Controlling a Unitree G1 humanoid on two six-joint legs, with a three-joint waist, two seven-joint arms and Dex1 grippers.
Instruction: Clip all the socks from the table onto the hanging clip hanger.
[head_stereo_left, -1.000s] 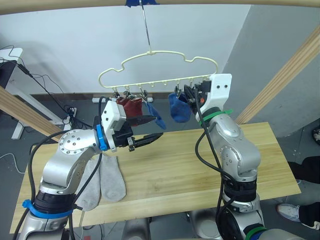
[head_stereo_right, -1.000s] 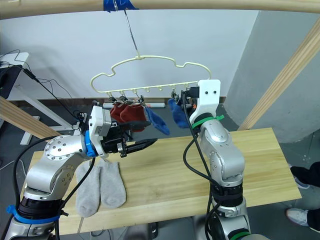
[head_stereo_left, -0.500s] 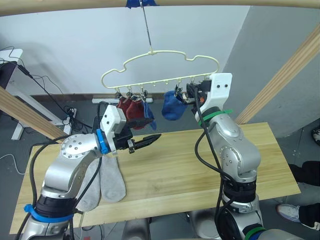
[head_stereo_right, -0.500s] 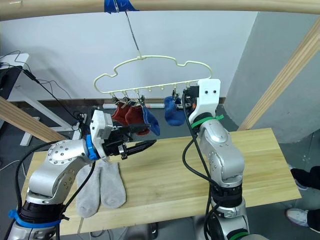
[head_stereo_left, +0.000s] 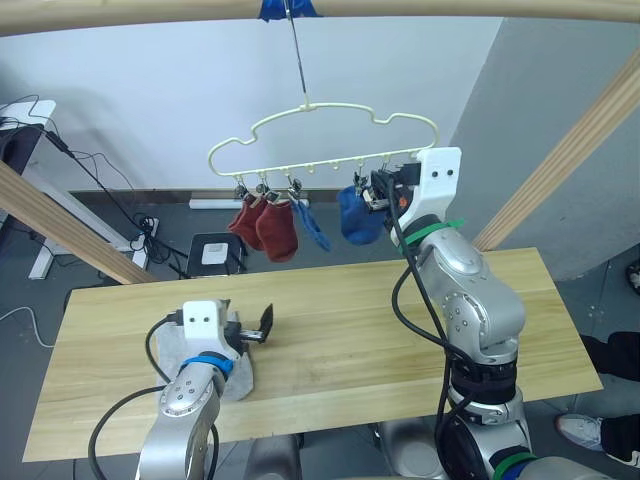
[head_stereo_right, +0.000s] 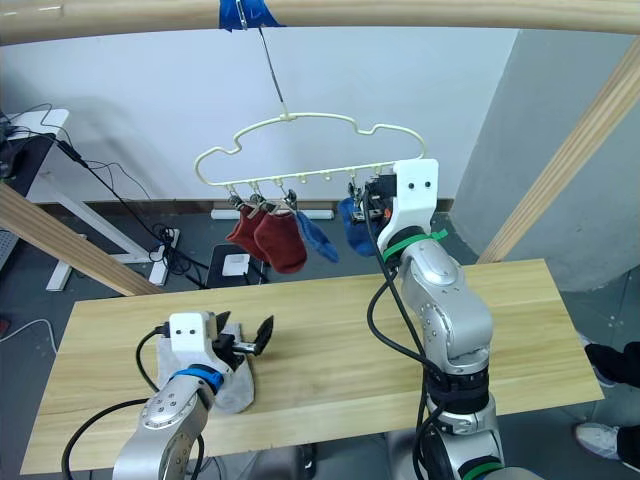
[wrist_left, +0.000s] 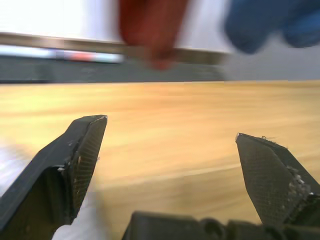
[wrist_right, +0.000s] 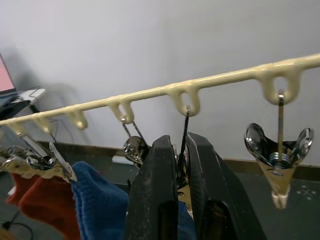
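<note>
Fingers of the left gripper (wrist_left: 170, 150) are spread wide, nothing between them; it is held low over the table (head_stereo_left: 340, 330), just right of the grey socks (head_stereo_right: 232, 385), which lie flat near the table's left front. The grey fabric is partly covered by the wrist. Fingers of the right gripper (wrist_right: 179, 150) are pressed together, pinching a metal clip (wrist_right: 182, 167) hung from a loop of the hanger (head_stereo_left: 330, 140), w/ a blue sock (head_stereo_left: 357, 215) bunched right below them. The hanger is hung by its thin hook from the wooden pole (head_stereo_left: 150, 10) overhead, above the table's far edge. On its left clips two dark red socks (head_stereo_left: 270, 225) are hung side by side, touching; a second blue sock (head_stereo_left: 312, 225) is clipped just right of them, dangling at a slant. One empty clip (wrist_right: 279, 160) is seen beside the right gripper, its jaws shut.
</note>
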